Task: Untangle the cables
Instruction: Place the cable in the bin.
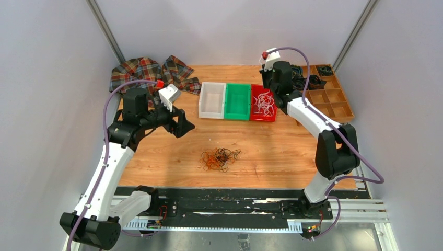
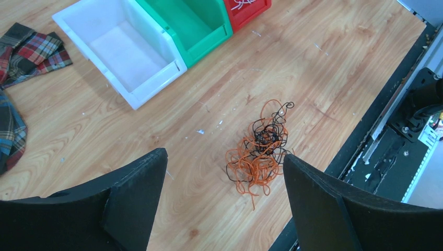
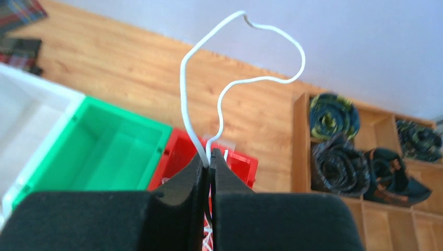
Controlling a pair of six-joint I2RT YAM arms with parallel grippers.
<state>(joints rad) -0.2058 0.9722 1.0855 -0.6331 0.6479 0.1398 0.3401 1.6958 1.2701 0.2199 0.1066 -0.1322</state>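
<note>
Right pincer (image 3: 210, 161) pressed together, pinching white cable (image 3: 182, 83) above red bin (image 1: 263, 119); more white cables (image 1: 265, 103) lie inside. Left pincer (image 2: 224, 159) spread, empty, over bench, left of and behind orange-black tangle (image 2: 259, 151). Cables look light, springy and kink-holding, likely to snag. Best to pinch loose end or outer loop, pull gently. No readable labels or brands.
</note>
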